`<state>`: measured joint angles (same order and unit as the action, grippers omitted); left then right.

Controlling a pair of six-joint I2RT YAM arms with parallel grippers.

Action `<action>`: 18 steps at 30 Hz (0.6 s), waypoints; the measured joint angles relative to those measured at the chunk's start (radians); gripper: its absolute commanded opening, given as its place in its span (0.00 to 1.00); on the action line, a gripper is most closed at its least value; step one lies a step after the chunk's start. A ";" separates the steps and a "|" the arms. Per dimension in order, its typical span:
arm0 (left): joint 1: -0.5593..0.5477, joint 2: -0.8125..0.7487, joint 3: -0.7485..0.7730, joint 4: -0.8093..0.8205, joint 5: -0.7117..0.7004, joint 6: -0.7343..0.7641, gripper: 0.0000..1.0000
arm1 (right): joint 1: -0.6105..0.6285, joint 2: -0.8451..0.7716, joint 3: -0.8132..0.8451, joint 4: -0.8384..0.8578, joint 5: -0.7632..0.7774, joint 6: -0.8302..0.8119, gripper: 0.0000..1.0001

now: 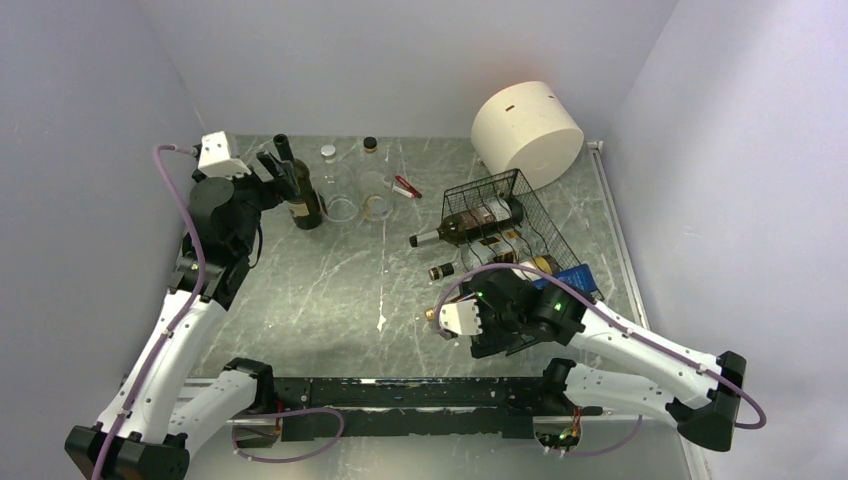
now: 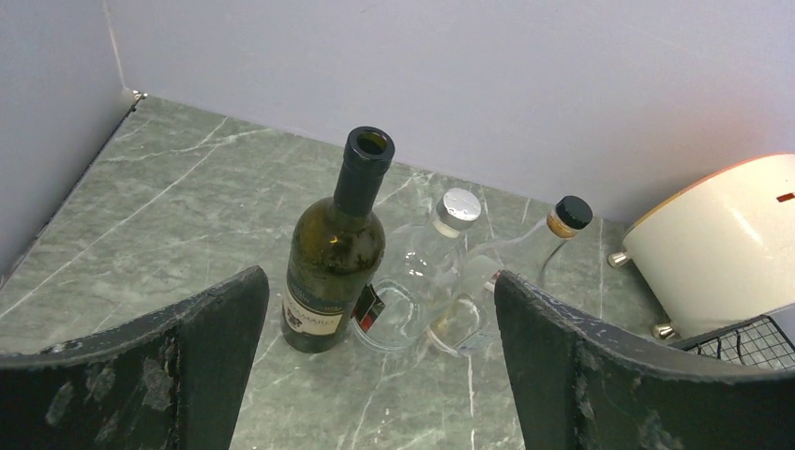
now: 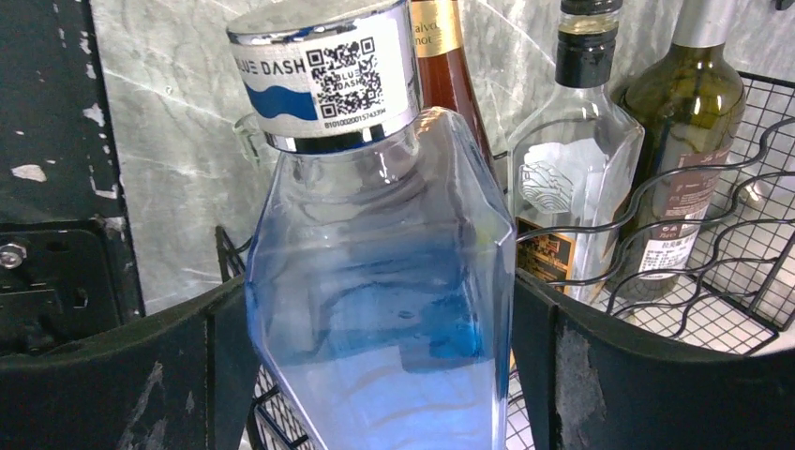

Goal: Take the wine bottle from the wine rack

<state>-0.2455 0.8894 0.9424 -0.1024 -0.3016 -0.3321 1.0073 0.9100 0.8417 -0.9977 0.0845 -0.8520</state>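
Note:
The black wire wine rack [image 1: 545,215] stands at the right and holds several bottles lying down. A dark green wine bottle [image 1: 470,225] lies in its far row, neck poking out to the left; it also shows as the green wine bottle [image 3: 689,141] in the right wrist view. My right gripper [image 3: 380,375] is at the rack's near end, its pads open on either side of a blue-tinted glass bottle [image 3: 375,281] with a silver cap. Far left, my left gripper [image 2: 380,356] stands open and empty, just short of an upright green bottle [image 2: 337,262].
Two clear glass bottles [image 1: 335,185] [image 1: 375,185] stand beside the upright green one. A cream cylinder [image 1: 527,133] lies behind the rack. A small red and white object lies on the table left of the rack. An amber bottle [image 3: 450,66] and a clear bottle [image 3: 572,178] lie in the rack.

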 measured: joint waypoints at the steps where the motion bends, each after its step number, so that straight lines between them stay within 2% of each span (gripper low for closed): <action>1: 0.000 0.000 0.000 0.000 0.000 -0.001 0.94 | 0.000 0.000 -0.003 0.004 0.005 -0.003 0.88; 7: 0.000 0.006 0.008 -0.001 0.012 -0.005 0.94 | 0.000 0.008 -0.033 0.018 0.045 -0.014 0.71; 14: 0.000 0.008 0.009 -0.001 0.015 -0.005 0.94 | 0.000 0.006 -0.031 0.040 0.056 -0.035 0.43; 18: 0.000 0.010 0.009 -0.001 0.015 -0.006 0.94 | 0.000 0.003 -0.030 0.040 0.058 -0.036 0.34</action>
<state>-0.2455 0.8989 0.9516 -0.1036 -0.2867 -0.3378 1.0073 0.9127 0.8116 -0.9577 0.1429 -0.8879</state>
